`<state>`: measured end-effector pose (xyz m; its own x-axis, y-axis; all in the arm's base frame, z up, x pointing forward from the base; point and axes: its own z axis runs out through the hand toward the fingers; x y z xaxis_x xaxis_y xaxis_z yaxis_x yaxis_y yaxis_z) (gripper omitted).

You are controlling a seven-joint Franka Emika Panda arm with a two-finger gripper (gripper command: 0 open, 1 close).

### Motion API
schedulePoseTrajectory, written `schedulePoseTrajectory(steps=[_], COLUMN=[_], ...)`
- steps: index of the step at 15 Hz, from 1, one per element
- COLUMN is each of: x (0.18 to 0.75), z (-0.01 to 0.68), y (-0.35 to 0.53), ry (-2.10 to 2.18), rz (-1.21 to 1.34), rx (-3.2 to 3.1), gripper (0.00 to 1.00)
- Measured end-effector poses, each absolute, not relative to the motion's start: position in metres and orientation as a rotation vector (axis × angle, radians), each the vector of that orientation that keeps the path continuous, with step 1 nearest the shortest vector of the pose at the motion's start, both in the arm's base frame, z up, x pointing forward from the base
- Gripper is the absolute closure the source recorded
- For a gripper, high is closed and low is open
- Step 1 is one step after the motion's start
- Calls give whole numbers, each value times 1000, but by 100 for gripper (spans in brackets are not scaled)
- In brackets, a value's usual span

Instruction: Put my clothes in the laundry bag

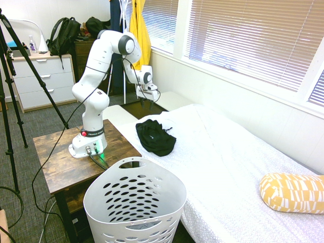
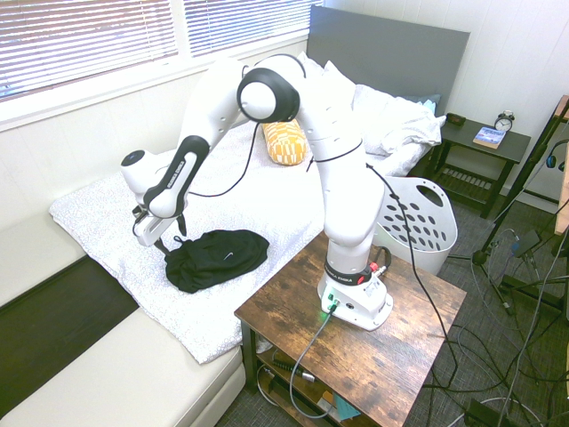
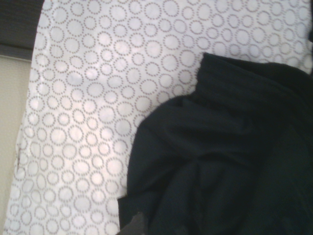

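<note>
The clothes are one crumpled black garment (image 1: pixel 156 136) lying on the white dotted bed cover near the foot of the bed. A small white swoosh shows on the garment (image 2: pixel 218 258) in the second exterior view, and its dark folds (image 3: pixel 225 161) fill much of the wrist view. My gripper (image 1: pixel 146 103) hangs open a little above the garment's end nearest the bed's foot, with nothing between its fingers; the second exterior view shows the gripper (image 2: pixel 165 244) there too. The laundry bag, a white basket with oval holes (image 1: pixel 167 195), stands on the floor beside the bed and the wooden table; it appears as the basket (image 2: pixel 442 233) behind the arm.
The arm's base sits on a wooden side table (image 1: pixel 55 157). A yellow patterned pillow (image 1: pixel 291 191) lies further up the bed. A black backpack (image 1: pixel 63 34) sits on a dresser and a yellow garment (image 1: pixel 139 30) hangs by the window. A cream bench (image 2: pixel 53 311) runs past the bed's foot.
</note>
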<state>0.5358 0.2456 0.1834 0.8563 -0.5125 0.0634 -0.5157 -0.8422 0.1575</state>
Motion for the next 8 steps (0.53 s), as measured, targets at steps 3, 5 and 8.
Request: schedulePoseTrajectory(steps=[3, 5, 8], x=[554, 555, 556], z=[135, 101, 70], y=[260, 259, 250], ry=[-763, -745, -726], rz=[-29, -78, -122], rx=[2791, 2748, 2684], gripper=[0, 0, 0])
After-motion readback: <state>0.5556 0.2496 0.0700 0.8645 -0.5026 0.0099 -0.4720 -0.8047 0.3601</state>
